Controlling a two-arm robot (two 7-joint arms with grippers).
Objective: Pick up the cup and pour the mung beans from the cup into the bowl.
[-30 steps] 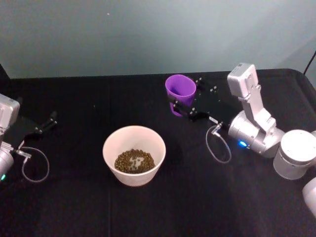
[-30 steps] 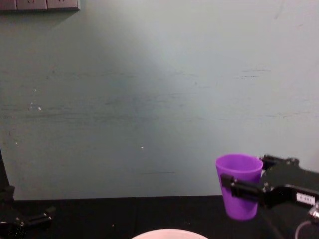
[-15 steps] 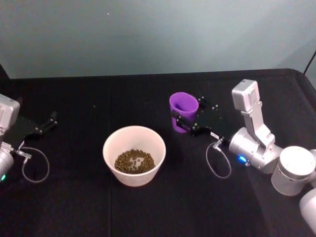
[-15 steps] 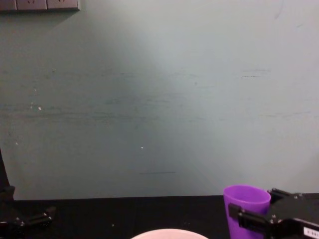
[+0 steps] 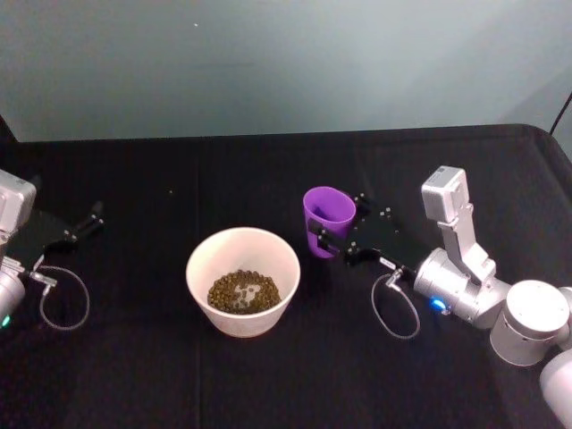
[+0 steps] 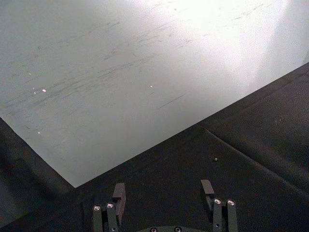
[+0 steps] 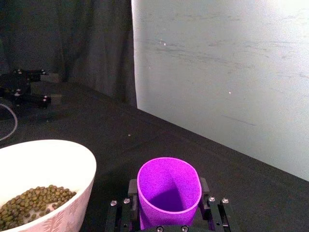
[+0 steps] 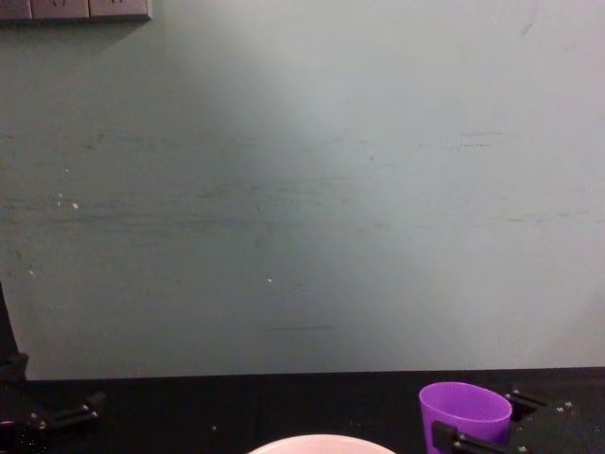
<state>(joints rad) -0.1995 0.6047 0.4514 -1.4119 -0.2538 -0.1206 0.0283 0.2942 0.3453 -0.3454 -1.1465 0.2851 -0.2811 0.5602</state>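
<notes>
Standing: cup [image 5: 328, 220] upright, purple, just to the right of the bowl, a small gap between them.
Cup inside: looks empty in the right wrist view [image 7: 169, 191], purple all the way down.
Cup in chest view: top part [image 8: 464, 412] low at the right.
Right gripper [image 5: 336, 239]: clamped on the cup, one black finger on each side of it, near the lower half.
Right gripper in wrist view [image 7: 166, 210]: cup sits between the two fingers, touching both.
Right arm [image 5: 456, 259]: grey and white, reaching in from the right side of the table.
Bowl [image 5: 242, 280]: pale, round, wider than the cup, near the middle of the table.
Beans [image 5: 243, 292]: green-brown, piled in the bottom of the bowl.
Bowl in wrist view [image 7: 46, 183]: beside the cup, beans [image 7: 36, 200] inside.
Left gripper [image 5: 83, 223]: far left above the table, well apart from the bowl, holding nothing.
Left gripper in its wrist view [image 6: 163, 195]: fingers spread wide, black cloth between them.
Table [image 5: 161, 375]: covered in black cloth.
Wall [image 8: 302, 189]: pale grey-green, behind the table.
</notes>
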